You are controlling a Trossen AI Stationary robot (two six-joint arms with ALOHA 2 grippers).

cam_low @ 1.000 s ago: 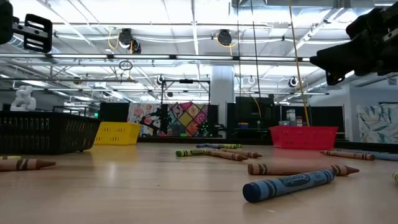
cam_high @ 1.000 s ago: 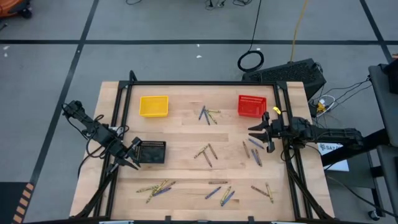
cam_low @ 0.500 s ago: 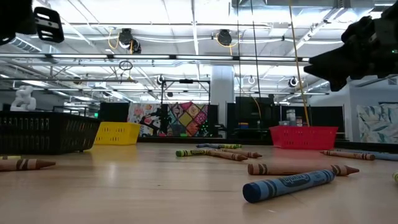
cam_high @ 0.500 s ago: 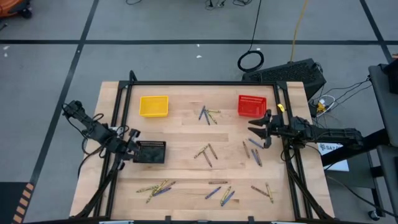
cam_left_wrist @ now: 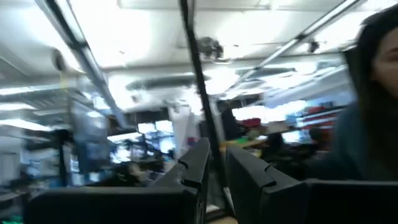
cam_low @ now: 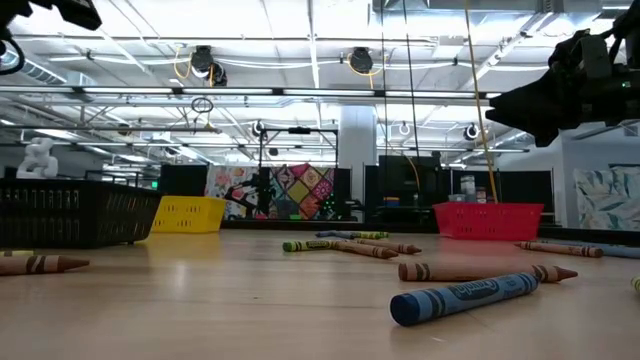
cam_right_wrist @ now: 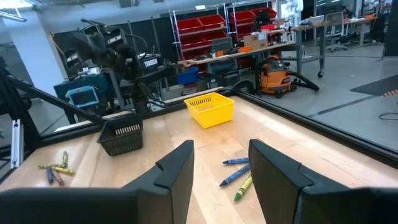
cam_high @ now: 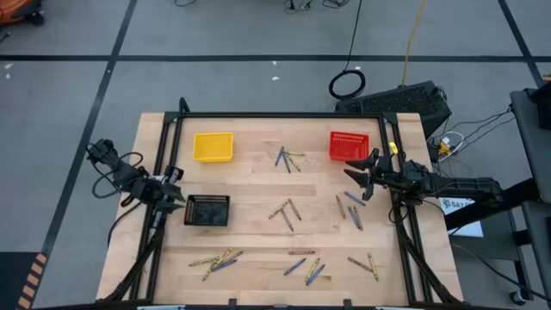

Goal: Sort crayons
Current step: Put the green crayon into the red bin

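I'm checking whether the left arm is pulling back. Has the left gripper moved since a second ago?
Yes. In the high view the left gripper has moved up the image and risen, still beside the black basket.

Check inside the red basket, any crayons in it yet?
Cannot confirm. From above, the red basket shows only red mesh, with no crayon clearly visible inside. In the low view its wall hides the interior. The right gripper hangs open just beside it, empty.

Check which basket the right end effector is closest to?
The red basket. The right end effector hovers open just beside it; the yellow basket and black basket sit across the table.
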